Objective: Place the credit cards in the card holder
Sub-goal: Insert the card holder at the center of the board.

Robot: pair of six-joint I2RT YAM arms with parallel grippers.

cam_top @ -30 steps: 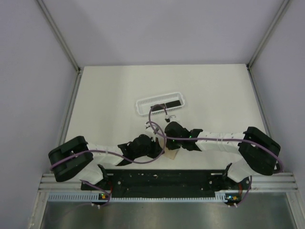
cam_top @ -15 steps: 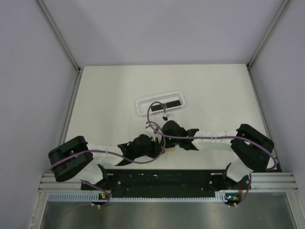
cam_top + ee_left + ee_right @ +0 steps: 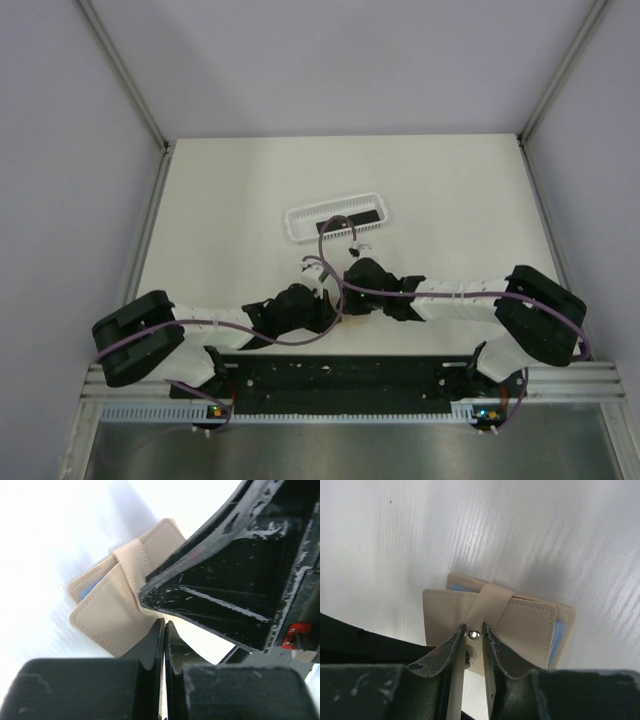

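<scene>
The tan card holder (image 3: 525, 625) lies on the white table, folded, with its strap (image 3: 492, 602) across the flap and blue edges showing between its layers. My right gripper (image 3: 474, 630) hovers over the strap's end, jaws a narrow gap apart with the metal snap (image 3: 474, 635) showing between them. My left gripper (image 3: 164, 626) is shut, its tips at the card holder's (image 3: 112, 612) near edge. In the top view both grippers (image 3: 322, 303) (image 3: 350, 298) meet near the table's front and cover the holder. Two black credit cards lie in the white basket (image 3: 300, 225).
The white perforated basket stands just beyond the two grippers, mid-table. Purple cables loop over both wrists. Grey walls enclose the table on three sides. The black mounting rail (image 3: 340, 375) runs along the near edge.
My right gripper's jaws have parted slightly over the strap. The right forearm has swung a little, and the left arm's elbow has slid left. The left gripper stays shut.
</scene>
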